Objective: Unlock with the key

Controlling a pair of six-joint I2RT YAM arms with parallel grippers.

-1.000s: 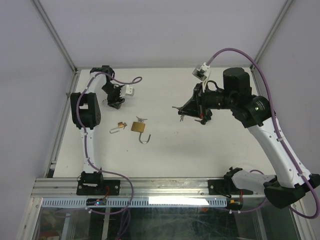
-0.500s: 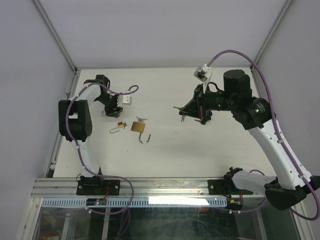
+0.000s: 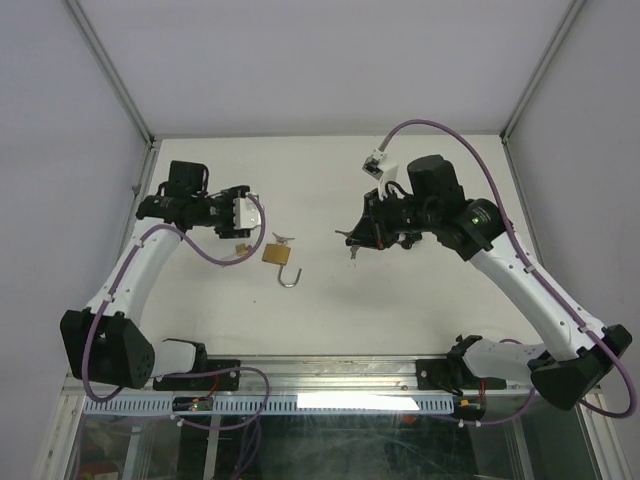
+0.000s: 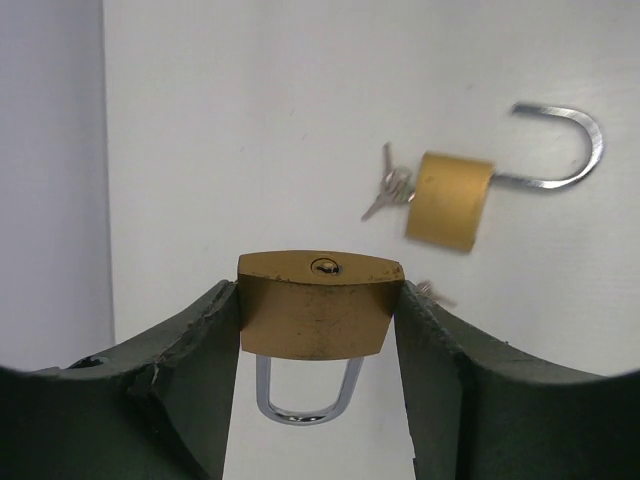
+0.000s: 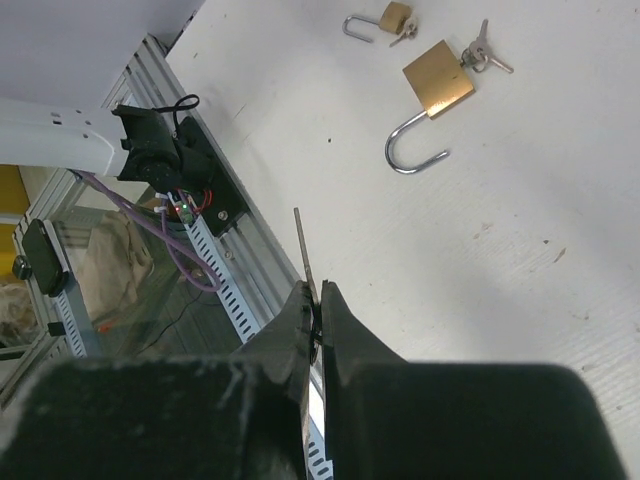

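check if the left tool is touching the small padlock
Not touching. The left wrist view shows the left tool with a finger pressed flat against each side of another, larger padlock, no gap either side.

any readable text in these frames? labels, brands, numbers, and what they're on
None readable.
Padlock held between the left gripper's fingers: brass face shows only the keyhole, no stamp visible.
Large padlock on the table: blurred, no marking legible.
Key pinched in the right gripper: seen edge-on, nothing to read.
Electronics on the frame rail: too small to read.
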